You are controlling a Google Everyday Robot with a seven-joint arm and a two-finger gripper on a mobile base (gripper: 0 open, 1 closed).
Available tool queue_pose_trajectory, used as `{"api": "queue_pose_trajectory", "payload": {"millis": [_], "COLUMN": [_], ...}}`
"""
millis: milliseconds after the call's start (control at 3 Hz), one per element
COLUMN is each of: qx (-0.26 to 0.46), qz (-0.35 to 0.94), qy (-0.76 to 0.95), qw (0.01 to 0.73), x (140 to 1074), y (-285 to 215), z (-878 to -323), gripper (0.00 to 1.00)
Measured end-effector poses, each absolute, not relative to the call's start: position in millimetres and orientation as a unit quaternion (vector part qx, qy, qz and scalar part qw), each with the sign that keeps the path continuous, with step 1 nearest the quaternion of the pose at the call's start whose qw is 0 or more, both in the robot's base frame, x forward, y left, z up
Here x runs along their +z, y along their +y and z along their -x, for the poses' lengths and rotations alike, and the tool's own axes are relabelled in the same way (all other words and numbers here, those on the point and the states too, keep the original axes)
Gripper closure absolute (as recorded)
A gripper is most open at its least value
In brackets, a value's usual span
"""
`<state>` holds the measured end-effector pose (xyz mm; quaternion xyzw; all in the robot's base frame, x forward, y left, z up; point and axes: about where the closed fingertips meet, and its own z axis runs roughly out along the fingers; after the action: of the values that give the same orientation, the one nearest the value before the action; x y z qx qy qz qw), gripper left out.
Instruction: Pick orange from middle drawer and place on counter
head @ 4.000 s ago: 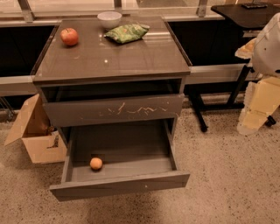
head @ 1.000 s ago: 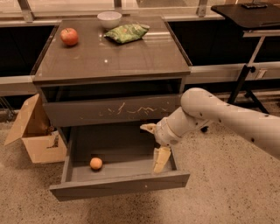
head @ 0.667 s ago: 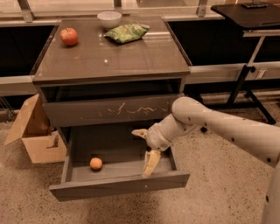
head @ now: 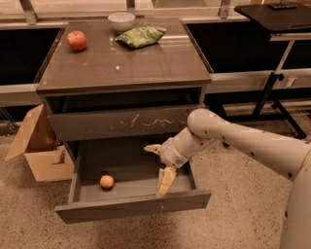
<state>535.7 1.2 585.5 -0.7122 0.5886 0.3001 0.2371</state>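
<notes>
The orange (head: 107,181) lies at the front left of the pulled-out middle drawer (head: 132,207), a dark-grey drawer with a plain front. My gripper (head: 154,170) is open and empty. It hangs over the right half of the drawer, to the right of the orange and well apart from it. One finger (head: 152,148) points left and the other (head: 165,181) points down toward the drawer front. The white arm reaches in from the right. The counter (head: 126,65) is the glossy top of the cabinet above.
On the counter stand a red apple (head: 77,40) at the far left, a white bowl (head: 121,20) at the back and a green bag (head: 141,35). The scratched drawer front (head: 131,121) above is shut. A cardboard box (head: 39,146) stands at the left, a black table (head: 274,14) at the right.
The arm has come in from the right and lowered the open gripper into the drawer. In the last second it moved a little left, toward the orange. The orange has not moved.
</notes>
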Motion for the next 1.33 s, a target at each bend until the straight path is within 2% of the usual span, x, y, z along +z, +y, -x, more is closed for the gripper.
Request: {"api": "queue_pose_trajectory", "payload": {"millis": [667,1333], "qx": [0.321,0.298], "qz": [0.703,0.672], "qy": [0.559,0.587], "qw": [0.299,0.338], "x": [518,476], "y": [57,110], "z": [-602,-634], "gripper": [0.0,0.0]}}
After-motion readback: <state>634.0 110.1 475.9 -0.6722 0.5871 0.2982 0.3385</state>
